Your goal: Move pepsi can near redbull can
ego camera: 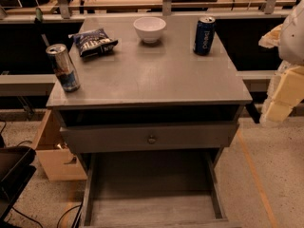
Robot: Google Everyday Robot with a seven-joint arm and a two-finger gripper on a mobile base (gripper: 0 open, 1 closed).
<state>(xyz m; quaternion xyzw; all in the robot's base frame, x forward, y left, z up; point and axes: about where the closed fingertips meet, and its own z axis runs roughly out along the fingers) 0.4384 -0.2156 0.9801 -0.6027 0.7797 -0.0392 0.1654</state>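
**Two Cans Far Apart, Hand Off to the Side**

The hand (279,103) is seen at the right edge of the picture, just past the right side of the bench (156,80). It is pale yellow. It is spread wide open.

The pepsi can (204,35) is found to the left of the hand and farther back, near the back right corner of the bench. It is stood upright and is not touched by the hand.

The redbull can (63,67) is placed much farther to the left of the hand, by the front left edge of the bench. It is stood on its bottom too. The two cans are well apart.

Between the cans, farther back than the hand, a white bowl (149,29) is set. A dark snack bag (93,42) is laid to the left of the bowl.

Lower than the hand and to its left, a shut drawer (151,137) with a round knob is seen under the bench top. Below that, a pulled-out drawer (152,189) is seen.
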